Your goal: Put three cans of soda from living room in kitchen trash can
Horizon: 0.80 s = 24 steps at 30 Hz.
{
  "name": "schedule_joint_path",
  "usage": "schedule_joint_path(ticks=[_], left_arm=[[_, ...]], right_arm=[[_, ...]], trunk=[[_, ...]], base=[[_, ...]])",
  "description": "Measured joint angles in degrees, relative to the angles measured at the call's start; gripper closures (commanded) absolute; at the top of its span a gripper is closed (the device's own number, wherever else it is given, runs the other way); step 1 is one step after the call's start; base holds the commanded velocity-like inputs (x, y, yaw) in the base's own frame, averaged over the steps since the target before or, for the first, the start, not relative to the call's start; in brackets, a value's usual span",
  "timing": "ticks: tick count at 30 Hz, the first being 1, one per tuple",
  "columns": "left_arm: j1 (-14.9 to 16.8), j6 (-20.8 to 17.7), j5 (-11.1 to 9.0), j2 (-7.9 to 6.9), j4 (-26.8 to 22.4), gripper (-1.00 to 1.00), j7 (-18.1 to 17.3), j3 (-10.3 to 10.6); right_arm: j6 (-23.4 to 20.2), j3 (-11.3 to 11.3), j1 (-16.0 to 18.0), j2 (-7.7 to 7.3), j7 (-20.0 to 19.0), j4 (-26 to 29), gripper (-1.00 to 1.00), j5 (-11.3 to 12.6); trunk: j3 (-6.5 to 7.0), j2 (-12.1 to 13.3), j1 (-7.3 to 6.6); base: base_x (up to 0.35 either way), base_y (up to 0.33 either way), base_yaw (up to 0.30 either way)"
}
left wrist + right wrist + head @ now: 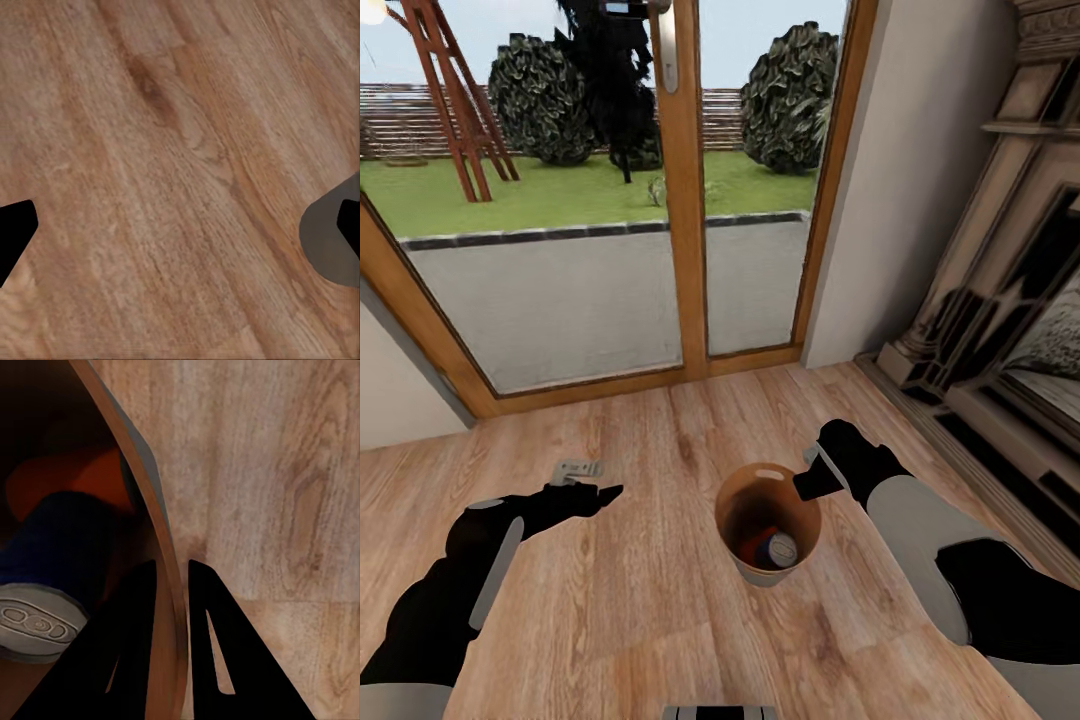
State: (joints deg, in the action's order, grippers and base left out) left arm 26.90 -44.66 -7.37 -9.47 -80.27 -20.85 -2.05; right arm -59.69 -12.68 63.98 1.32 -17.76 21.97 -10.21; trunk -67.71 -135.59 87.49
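While the robot stands on the warm wood floor (660,620) before the glass doors (610,200), the head view shows the bin (768,520) between both arms, with at least one soda can (772,548) lying at its bottom. The right gripper (812,484) sits at the bin's rim; the left gripper (600,492) hangs well apart over bare floor, near a small grey plate (576,468).

From the left wrist, two dark fingertips (15,232) stand wide apart over floorboards, holding nothing.

From the right wrist, the two fingers (135,645) straddle the bin wall (161,547), one inside and one outside, pinched on it. Below lies a blue can (52,555), silvery top showing, with an orange can behind it.

Held by one thin edge, the bin could tilt or slip on the way to the kitchen, spilling its cans
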Motion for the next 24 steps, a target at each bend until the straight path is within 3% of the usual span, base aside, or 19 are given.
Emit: schedule_joint_path(ticks=[6, 13, 24], left_arm=[[0.0, 0.1, -0.7, -0.03, 0.1, -1.00, 0.0, -0.3], [0.0, 0.1, -1.0, -0.03, 0.0, -1.00, 0.0, -1.7], [0.0, -0.1, -1.2, -0.03, 0.0, -1.00, -0.1, -2.1]], right_arm=[[0.1, -0.1, 0.0, -0.10, 0.1, 0.0, 1.00, -0.9], [0.0, 0.0, 0.0, -0.03, 0.0, 0.0, 1.00, -0.2], [0.1, -0.1, 0.0, -0.09, 0.1, 0.1, 1.00, -0.6]], trunk=[[0.00, 0.0, 0.00], [0.00, 0.0, 0.00], [-0.30, 0.0, 0.00]], base=[[0.000, -0.003, 0.004], [-0.030, -0.021, 0.008], [-0.033, -0.243, 0.158]])
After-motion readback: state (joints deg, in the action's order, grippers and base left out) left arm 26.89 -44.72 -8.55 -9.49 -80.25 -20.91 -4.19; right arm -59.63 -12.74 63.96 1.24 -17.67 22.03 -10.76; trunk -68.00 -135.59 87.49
